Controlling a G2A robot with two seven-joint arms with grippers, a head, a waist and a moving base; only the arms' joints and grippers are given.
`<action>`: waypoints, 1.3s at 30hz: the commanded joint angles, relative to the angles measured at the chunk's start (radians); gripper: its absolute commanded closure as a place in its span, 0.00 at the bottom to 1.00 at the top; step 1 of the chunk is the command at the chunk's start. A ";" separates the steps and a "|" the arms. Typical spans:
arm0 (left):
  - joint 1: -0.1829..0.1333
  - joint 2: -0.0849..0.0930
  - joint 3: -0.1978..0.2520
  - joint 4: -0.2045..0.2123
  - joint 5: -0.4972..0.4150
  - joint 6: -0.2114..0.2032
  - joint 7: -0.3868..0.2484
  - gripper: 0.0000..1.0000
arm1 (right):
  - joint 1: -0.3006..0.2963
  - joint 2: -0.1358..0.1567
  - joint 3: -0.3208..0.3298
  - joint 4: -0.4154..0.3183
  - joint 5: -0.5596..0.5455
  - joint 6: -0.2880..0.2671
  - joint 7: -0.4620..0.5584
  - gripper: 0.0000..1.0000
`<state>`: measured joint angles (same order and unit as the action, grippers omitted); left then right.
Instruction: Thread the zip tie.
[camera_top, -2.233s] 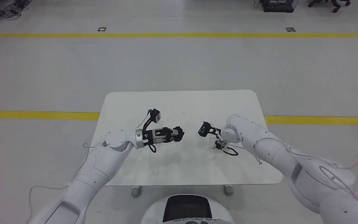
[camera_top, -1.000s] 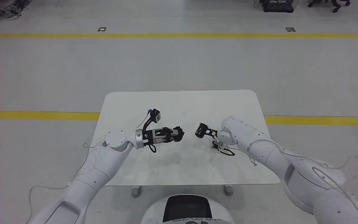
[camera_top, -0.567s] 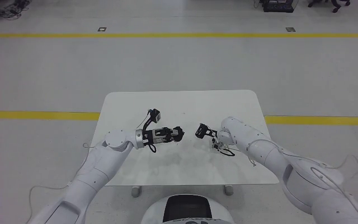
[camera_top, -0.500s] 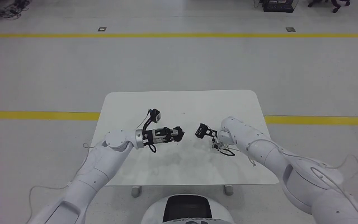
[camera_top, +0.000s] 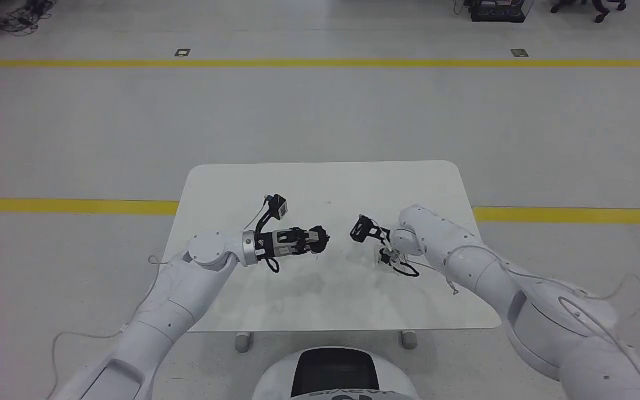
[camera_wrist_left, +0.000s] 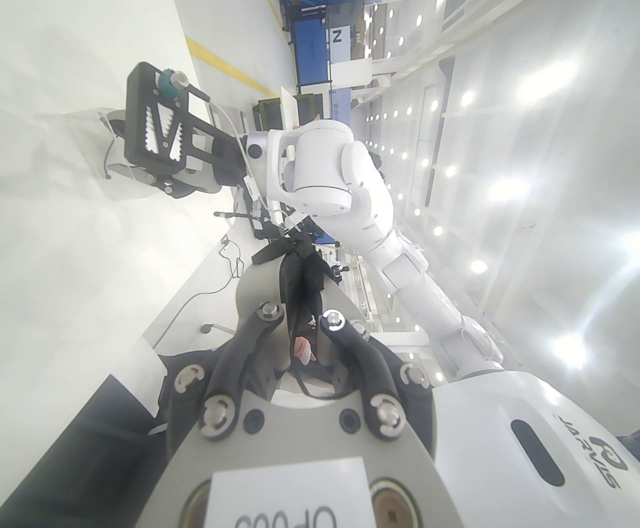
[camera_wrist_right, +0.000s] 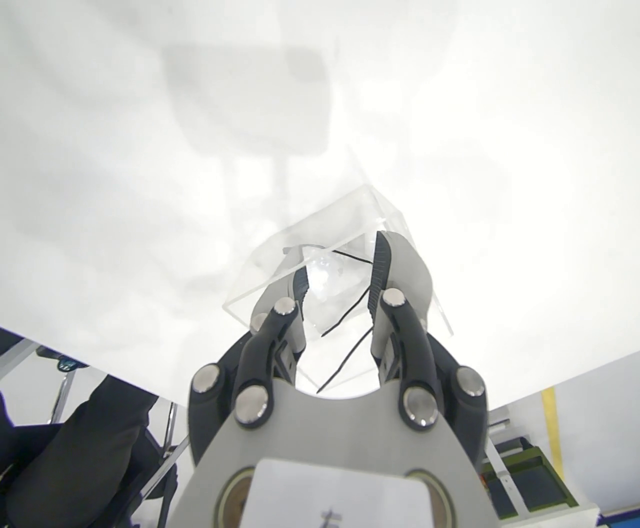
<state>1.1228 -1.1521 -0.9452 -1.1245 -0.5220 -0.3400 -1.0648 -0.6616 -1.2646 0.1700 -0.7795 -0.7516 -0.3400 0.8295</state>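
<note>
Your right gripper (camera_wrist_right: 340, 255) stood well open with nothing held, its fingers either side of the thin black zip tie (camera_wrist_right: 350, 308), which lay at the clear box (camera_wrist_right: 340, 220) on the white table (camera_top: 300, 185). Across from it, your left gripper (camera_wrist_left: 296, 270) had its fingers drawn together; whether they pinched anything, I could not tell.

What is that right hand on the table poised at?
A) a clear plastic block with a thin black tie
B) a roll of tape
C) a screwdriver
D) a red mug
A: the right wrist view shows the right hand, fingers apart, at a clear plastic block, with a thin black tie running between the fingers.
</note>
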 joint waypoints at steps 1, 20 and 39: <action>0.000 0.000 0.000 0.000 0.000 0.000 0.000 1.00 | 0.008 -0.003 0.000 0.013 0.027 0.000 0.024 0.69; 0.000 0.000 0.000 0.000 0.000 0.000 0.000 1.00 | 0.021 -0.086 0.000 0.134 0.067 0.000 0.115 0.67; 0.000 0.000 0.000 0.000 0.000 0.000 0.000 1.00 | 0.019 -0.136 0.000 0.215 0.048 0.000 0.104 0.68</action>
<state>1.1228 -1.1521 -0.9452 -1.1245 -0.5220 -0.3400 -1.0648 -0.6417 -1.3999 0.1700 -0.5656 -0.7031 -0.3400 0.9332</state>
